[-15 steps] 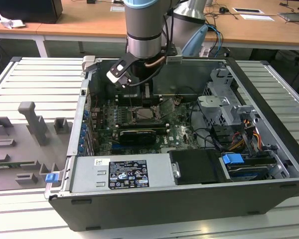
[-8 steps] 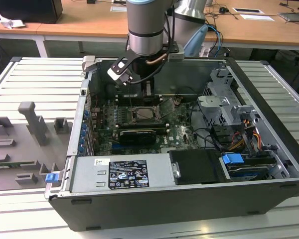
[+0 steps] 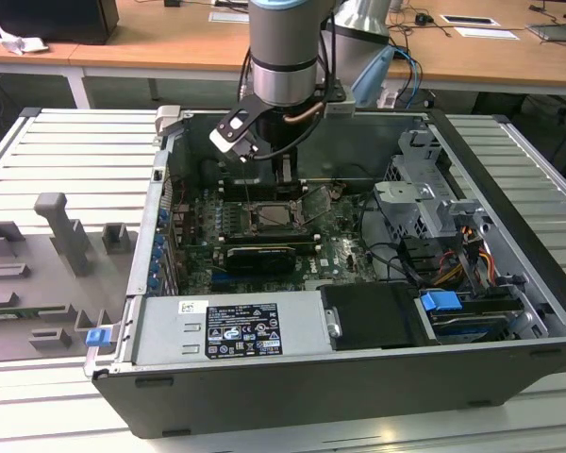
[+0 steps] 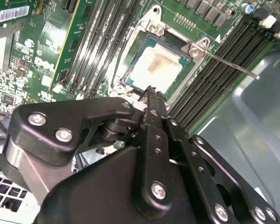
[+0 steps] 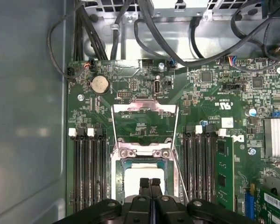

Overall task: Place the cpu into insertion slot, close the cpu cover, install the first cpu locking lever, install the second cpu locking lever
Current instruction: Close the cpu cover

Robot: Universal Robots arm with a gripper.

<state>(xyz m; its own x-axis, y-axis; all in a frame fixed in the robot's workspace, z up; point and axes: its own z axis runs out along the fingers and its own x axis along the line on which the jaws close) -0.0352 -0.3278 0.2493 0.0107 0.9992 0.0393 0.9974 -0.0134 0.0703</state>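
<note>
Silver-grey square cpu (image 4: 155,67) seated; black claw (image 5: 150,183) closed together, empty, over its edge; silvery hinged cpu cover (image 5: 144,108) open, probably best pushed evenly.

We count one gripper (image 5: 150,183), one cpu (image 4: 155,67), one insertion slot (image 5: 115,173) and one cpu cover (image 5: 144,108). We count two thin locking levers (image 5: 113,140), two banks of memory slots (image 5: 89,168), one round coin battery (image 5: 100,84), one long black card (image 3: 259,257) and one computer case (image 3: 509,311).
</note>
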